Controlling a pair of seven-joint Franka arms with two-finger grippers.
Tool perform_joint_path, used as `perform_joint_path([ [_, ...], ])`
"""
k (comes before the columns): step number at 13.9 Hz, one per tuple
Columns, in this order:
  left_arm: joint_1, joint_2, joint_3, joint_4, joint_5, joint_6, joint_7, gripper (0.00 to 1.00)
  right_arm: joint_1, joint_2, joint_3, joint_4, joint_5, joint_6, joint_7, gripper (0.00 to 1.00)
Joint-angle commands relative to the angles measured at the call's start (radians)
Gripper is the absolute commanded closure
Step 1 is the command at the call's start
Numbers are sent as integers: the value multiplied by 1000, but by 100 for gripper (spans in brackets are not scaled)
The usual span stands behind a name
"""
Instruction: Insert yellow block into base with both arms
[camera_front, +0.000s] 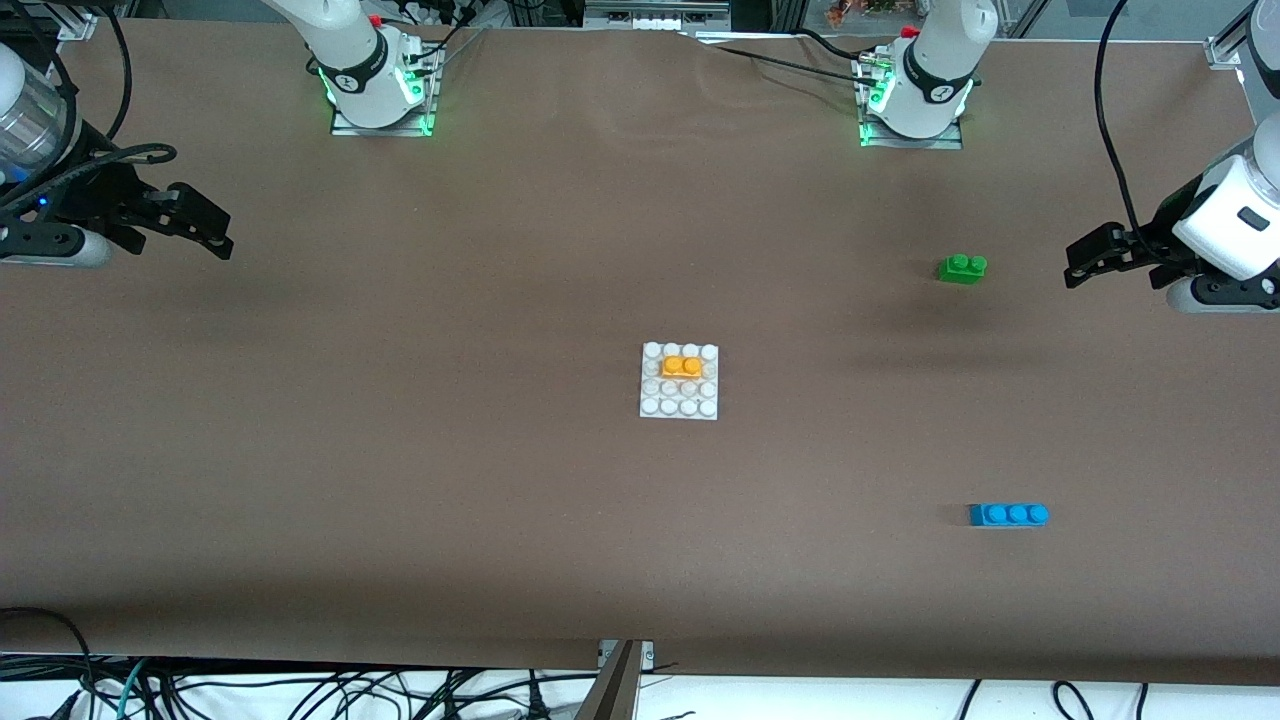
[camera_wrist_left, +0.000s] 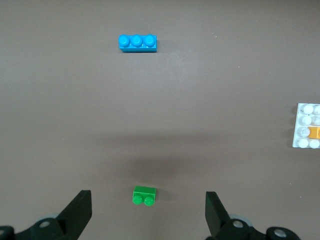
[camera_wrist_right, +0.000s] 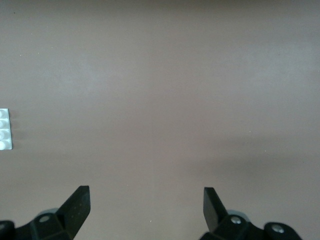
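Observation:
The yellow block (camera_front: 683, 366) sits on the white studded base (camera_front: 679, 405) in the middle of the table, in the base's second row from the robots. The base's edge with a bit of the block (camera_wrist_left: 314, 133) shows in the left wrist view (camera_wrist_left: 301, 125), and the base's edge shows in the right wrist view (camera_wrist_right: 4, 129). My left gripper (camera_front: 1078, 262) is open and empty, up in the air at the left arm's end of the table. My right gripper (camera_front: 215, 235) is open and empty, raised at the right arm's end.
A green two-stud brick (camera_front: 962, 267) lies near the left gripper, also in the left wrist view (camera_wrist_left: 144, 195). A blue three-stud brick (camera_front: 1008, 514) lies nearer the front camera, also in the left wrist view (camera_wrist_left: 137, 42). Cables hang along the table's front edge.

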Motion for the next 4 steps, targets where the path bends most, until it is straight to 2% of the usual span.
perform_joint_path([
  [1, -8, -20, 8, -14, -21, -4, 19, 0, -1, 6, 1, 18, 13, -3, 15, 0],
  [4, -9, -20, 6, -14, -16, -4, 19, 0, -1, 6, -1, 18, 13, -3, 15, 0],
])
